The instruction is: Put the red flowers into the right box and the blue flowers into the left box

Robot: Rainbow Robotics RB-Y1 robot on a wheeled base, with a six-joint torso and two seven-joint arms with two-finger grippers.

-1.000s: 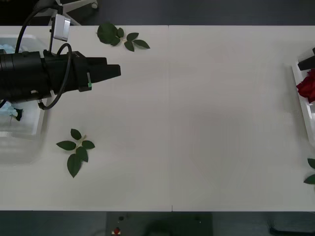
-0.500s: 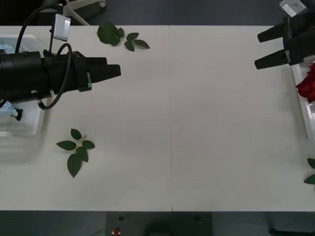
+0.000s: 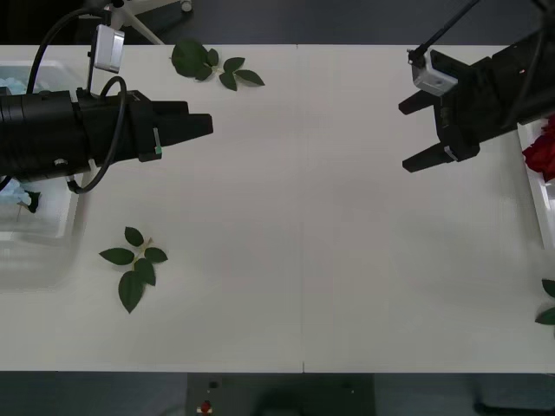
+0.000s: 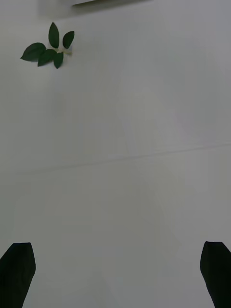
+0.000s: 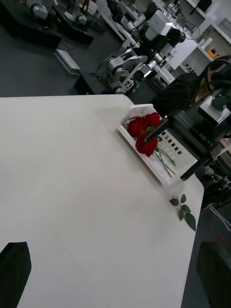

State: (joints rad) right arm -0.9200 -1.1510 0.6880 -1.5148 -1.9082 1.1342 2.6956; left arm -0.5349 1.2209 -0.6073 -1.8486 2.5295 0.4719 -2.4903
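At the far left, the left box (image 3: pixel 35 227) is cut off by the edge, and only a small bit of the blue flowers (image 3: pixel 12 194) can be seen in it. The left gripper (image 3: pixel 206 126) is held over the table beside it, with its fingers set apart and nothing between them. Loose leaf sprigs (image 3: pixel 133 264) are left on the table (image 3: pixel 303 260). On the right, the right gripper (image 3: pixel 414 134) has been brought out over the table within the last second. Its jaws are wide open and empty. The red flowers (image 5: pixel 143 134) are lying in the right box (image 5: pixel 150 166). The sorting looks finished, though neither box can be seen whole.
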